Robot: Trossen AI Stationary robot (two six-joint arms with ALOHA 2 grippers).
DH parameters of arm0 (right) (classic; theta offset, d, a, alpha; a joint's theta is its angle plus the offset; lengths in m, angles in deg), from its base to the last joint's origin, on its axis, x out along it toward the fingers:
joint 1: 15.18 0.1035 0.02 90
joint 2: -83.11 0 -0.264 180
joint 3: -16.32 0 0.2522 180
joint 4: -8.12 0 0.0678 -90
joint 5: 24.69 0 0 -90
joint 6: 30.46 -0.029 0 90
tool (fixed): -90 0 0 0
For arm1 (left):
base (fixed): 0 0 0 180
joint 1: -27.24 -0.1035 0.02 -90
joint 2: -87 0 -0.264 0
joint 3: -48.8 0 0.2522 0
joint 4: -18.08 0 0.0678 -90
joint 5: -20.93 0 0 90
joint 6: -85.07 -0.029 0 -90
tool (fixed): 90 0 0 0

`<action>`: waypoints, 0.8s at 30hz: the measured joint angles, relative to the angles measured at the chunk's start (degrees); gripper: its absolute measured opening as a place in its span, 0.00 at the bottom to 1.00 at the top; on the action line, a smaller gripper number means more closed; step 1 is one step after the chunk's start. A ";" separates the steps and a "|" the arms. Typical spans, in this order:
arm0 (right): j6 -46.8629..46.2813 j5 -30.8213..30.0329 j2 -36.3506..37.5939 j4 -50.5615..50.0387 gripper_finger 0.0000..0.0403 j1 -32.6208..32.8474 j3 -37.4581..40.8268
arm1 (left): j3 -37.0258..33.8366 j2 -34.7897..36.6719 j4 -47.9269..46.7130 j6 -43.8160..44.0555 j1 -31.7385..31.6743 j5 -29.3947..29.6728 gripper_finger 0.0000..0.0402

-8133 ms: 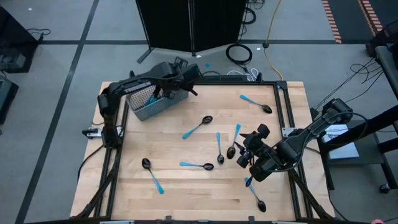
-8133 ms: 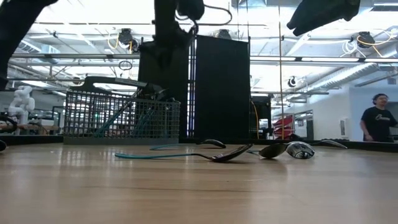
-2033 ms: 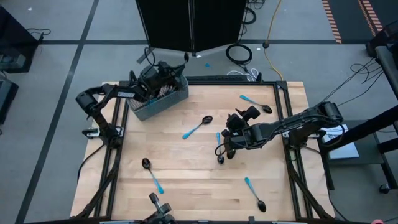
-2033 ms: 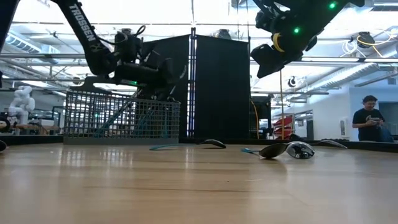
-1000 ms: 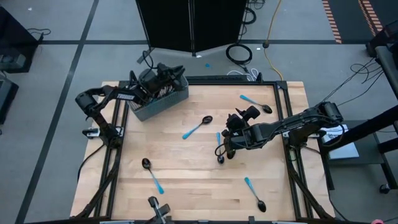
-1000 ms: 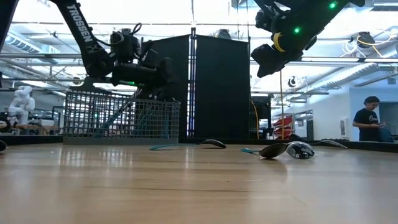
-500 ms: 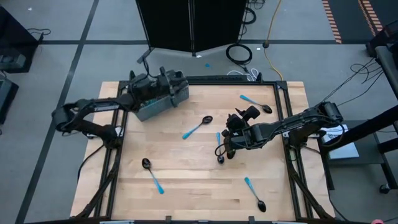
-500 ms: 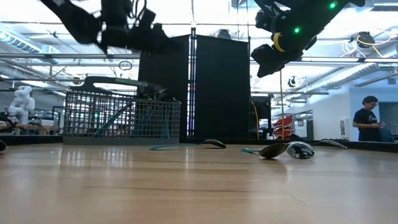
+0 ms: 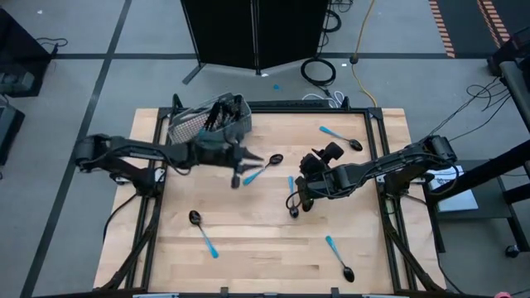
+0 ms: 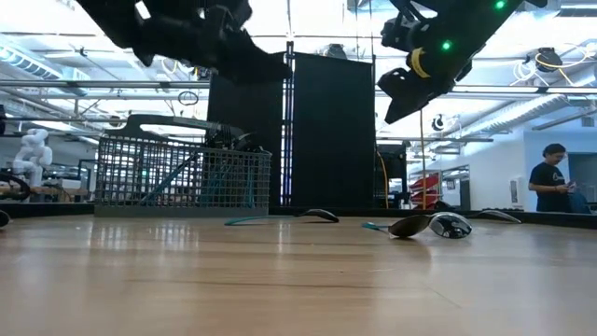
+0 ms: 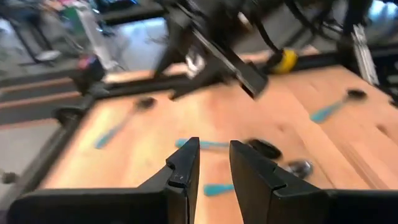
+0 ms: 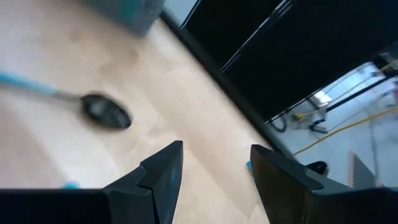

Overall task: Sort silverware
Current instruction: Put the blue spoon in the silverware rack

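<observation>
1. Starting at the table's (image 9: 248,265) 7 o'clock corner, one spoon (image 9: 203,231) is lying alone, bowl toward the left edge – well apart from both arms.

2. At about 11 o'clock the grey mesh basket (image 9: 189,122) is sitting with several blue handles poking out of it; the sorted pieces are collecting there.

3. The left gripper (image 9: 240,168) is reaching out from the basket side toward the table's middle, empty. In the left wrist view its fingers (image 11: 185,167) are standing a narrow gap apart, with nothing between them.

4. Just beside that gripper, toward 12 o'clock of centre, a spoon (image 9: 267,166) is lying with its dark bowl pointing to the rear. I judge this to be the piece now being approached – the reach-for-the-next-piece step.

5. The next move calls for lowering over the blue handle, lining the jaws across it, and pinching low enough to lift a thin thing off flat wood.

6. The right gripper (image 9: 300,187) is hovering right of centre with its jaws about half open, holding nothing, above a pair of spoons (image 9: 291,199) lying close together.

7. At 1 o'clock another spoon (image 9: 339,137) is lying near the rear rail, and at 5 o'clock one more (image 9: 339,258) is lying near the front.

8. Roughly six pieces are waiting on the wood, so I judge the sorting unfinished.
</observation>
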State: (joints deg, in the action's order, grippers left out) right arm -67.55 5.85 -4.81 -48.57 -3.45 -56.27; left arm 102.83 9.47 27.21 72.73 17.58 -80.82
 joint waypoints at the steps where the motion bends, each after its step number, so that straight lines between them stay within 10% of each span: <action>1: 0.45 1.56 0.01 -0.40 0.45 0.00 0.00 | 0.00 -1.66 0.64 -0.02 0.85 0.02 0.21; 15: -7.16 13.41 0.26 -14.33 0.45 0.00 -0.02 | 3.13 -23.44 21.08 -8.33 7.25 0.29 0.21; 24: -18.17 19.55 0.26 -24.96 0.45 0.00 -0.02 | 18.71 -31.18 5.94 -4.57 10.32 2.05 0.21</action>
State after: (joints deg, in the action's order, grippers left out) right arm -85.72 25.40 -4.54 -73.54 -3.45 -56.29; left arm 121.53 -21.70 33.15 68.17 27.91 -78.77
